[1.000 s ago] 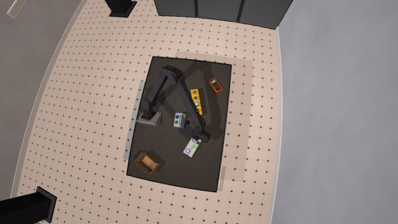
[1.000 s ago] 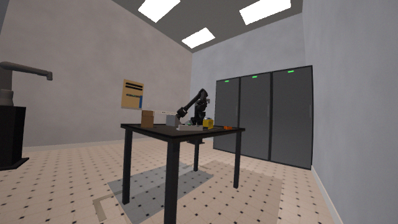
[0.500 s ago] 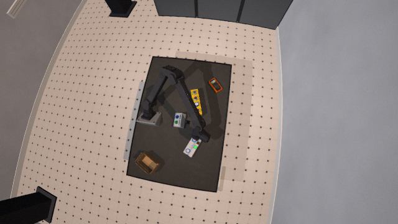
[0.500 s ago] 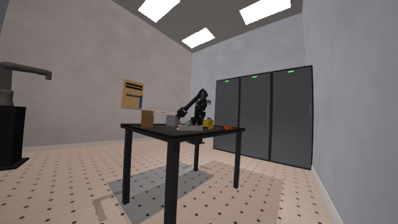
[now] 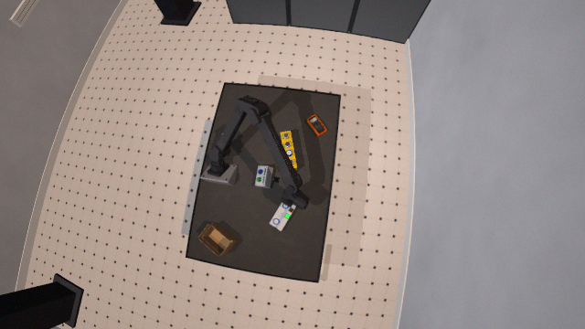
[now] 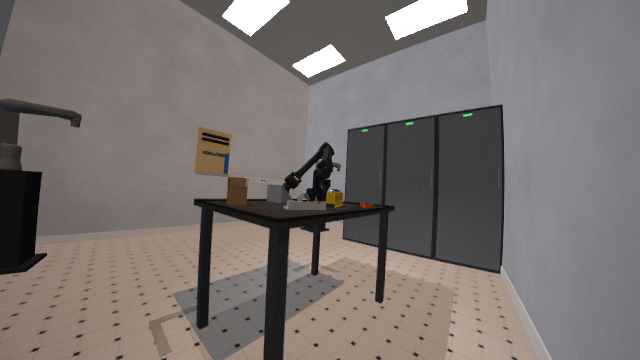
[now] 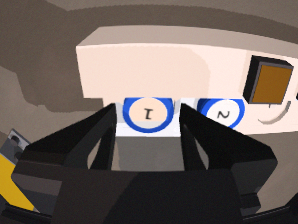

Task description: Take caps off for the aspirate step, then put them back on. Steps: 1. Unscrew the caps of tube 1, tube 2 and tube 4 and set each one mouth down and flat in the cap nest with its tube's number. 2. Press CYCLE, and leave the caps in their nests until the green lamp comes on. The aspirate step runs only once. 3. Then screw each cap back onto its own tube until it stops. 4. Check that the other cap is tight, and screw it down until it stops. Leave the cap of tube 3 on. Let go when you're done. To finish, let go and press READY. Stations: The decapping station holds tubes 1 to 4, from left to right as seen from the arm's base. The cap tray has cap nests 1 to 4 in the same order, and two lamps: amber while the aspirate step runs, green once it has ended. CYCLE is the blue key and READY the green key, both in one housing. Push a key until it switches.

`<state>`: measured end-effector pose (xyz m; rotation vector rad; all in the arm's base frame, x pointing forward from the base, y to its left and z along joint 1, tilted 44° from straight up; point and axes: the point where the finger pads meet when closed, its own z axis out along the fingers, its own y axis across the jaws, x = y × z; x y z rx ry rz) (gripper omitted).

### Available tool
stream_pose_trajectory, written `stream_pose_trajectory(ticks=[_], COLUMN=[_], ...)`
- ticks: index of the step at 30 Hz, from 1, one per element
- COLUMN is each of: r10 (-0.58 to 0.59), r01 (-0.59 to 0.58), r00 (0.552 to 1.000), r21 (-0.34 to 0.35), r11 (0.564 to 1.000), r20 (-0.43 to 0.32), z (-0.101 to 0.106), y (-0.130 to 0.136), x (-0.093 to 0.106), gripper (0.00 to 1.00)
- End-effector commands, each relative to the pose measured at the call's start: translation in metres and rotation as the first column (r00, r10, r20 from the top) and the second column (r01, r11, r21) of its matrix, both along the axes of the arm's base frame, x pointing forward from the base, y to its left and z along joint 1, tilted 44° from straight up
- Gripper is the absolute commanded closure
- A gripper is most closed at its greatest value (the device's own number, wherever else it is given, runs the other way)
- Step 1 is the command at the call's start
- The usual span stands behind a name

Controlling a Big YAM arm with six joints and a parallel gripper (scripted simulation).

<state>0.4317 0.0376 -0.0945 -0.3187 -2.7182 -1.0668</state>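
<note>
Yellow decapping station [image 5: 284, 133] [image 6: 334, 199] [image 7: 11, 183]; blue key [image 5: 260, 172]; green key [image 5: 259, 179]; black-dotted beige floor [image 5: 151, 137] [image 6: 125, 280].

In the exterior view, the grey arm at the far left [image 6: 45, 111] has swung a little, its tip now slightly further left; the small grey arm end behind the black arm [image 6: 337, 166] has dropped slightly and reaches a touch further right; any shift at the black arm's wrist [image 5: 297, 199] [image 6: 292, 180] is too small to tell.
</note>
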Motion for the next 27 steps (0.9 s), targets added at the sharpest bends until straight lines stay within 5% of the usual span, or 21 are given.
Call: stream_pose_trajectory(ticks=[1,17,18,27], r10=[0.018,0.018,0.018,0.019], r01=[-0.018,-0.018,-0.018,-0.019], r00=[1.0,1.0,1.0,1.0], r21=[-0.003,-0.003,-0.003,-0.003], r11=[1.0,1.0,1.0,1.0], r20=[0.014,0.018,0.018,0.018], z=[-0.0056,-0.0049,-0.0049,-0.0049], y=[0.0101,0.0097,0.0097,0.0097], x=[0.0116,0.0139,0.0139,0.0139], gripper=[0.53,0.53,1.0,1.0])
